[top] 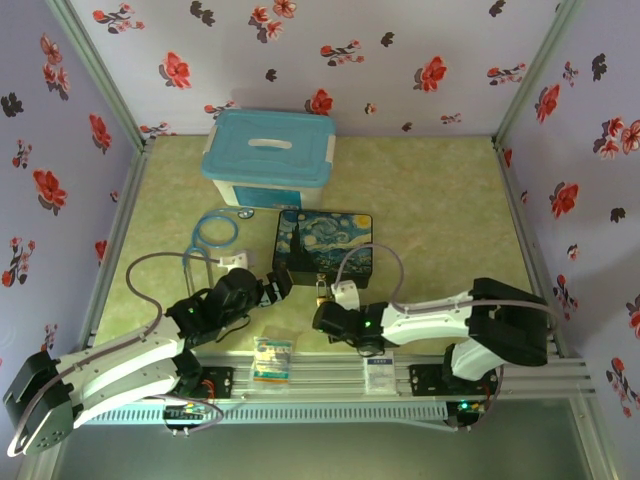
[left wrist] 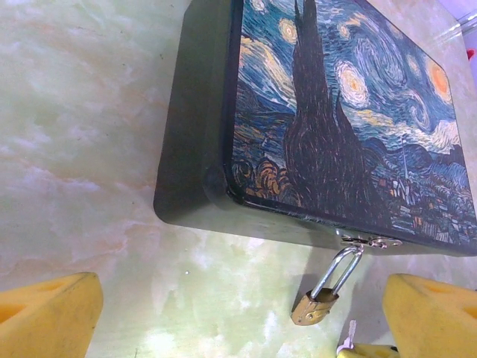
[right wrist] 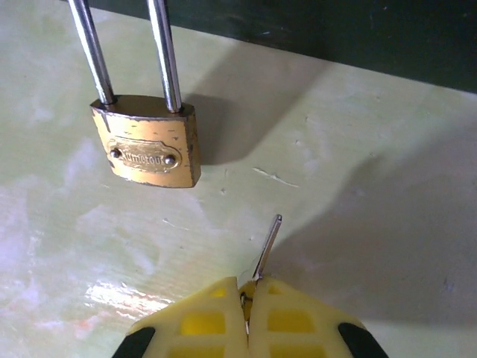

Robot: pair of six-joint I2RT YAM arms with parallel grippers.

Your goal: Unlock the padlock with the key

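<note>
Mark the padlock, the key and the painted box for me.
padlock (right wrist: 153, 153): right wrist view, brass body face.
key (right wrist: 267, 249): right wrist view, thin shaft.
painted box (left wrist: 335, 112): left wrist view, printed lid.

Bare table (right wrist: 373, 149) lay open between the key (right wrist: 267, 250) and the padlock (right wrist: 149, 149). The painted box (right wrist: 335, 37) stood directly behind the padlock, blocking passage there.
</note>
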